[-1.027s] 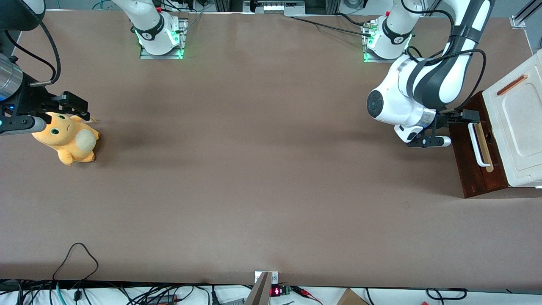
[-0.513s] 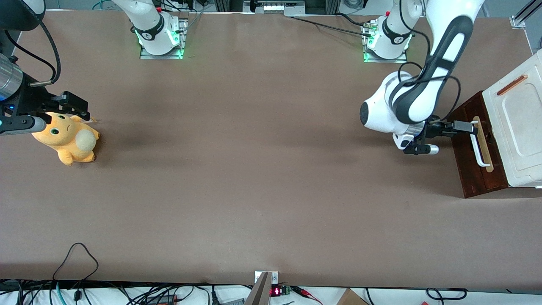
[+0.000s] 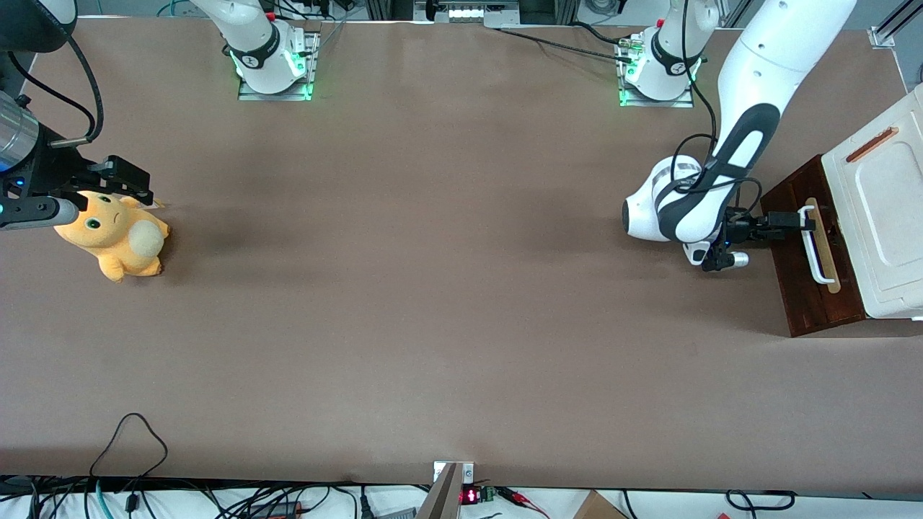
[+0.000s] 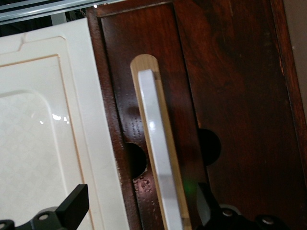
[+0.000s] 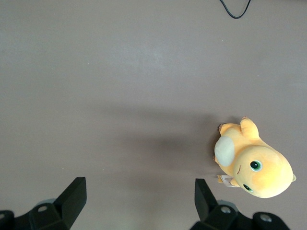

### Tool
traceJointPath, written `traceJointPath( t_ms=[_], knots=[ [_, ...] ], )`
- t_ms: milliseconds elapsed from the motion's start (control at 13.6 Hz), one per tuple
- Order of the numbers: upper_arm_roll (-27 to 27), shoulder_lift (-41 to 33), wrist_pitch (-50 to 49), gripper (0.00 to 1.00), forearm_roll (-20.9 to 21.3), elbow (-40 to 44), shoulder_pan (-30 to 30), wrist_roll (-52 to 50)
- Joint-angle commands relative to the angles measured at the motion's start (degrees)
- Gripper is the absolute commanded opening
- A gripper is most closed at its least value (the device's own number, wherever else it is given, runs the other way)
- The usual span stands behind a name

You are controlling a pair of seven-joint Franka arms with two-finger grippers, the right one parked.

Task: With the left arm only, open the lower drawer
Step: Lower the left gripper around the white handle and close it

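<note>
The front view looks steeply down over the whole table, both arm bases along its upper edge. The left wrist view sits close in front of the lower drawer and its white handle (both also visible, small, in the front view). The right wrist view faces down at the table and a plush toy.

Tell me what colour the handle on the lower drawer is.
White, on a pale wood strip; the handle shows best in the left wrist view, where the gripper has its fingers open around it.
</note>
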Motion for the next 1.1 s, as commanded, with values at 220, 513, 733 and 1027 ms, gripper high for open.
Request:
traceJointPath(
  t_ms=[220, 513, 733, 1027],
  knots=[
    [-0.84, 2.68, -1.97, 0.81, 3.14, 3.13, 3.64, -1.50],
    [-0.93, 3.12, -1.27, 0.59, 3.23, 4.27, 3.64, -1.07],
    [-0.93, 4.00, 0.13, 0.57, 3.93, 4.89, 3.90, -0.89],
    [-0.75, 4.18, 0.40, 0.56, 4.55, 4.89, 4.60, -1.16]
  ],
)
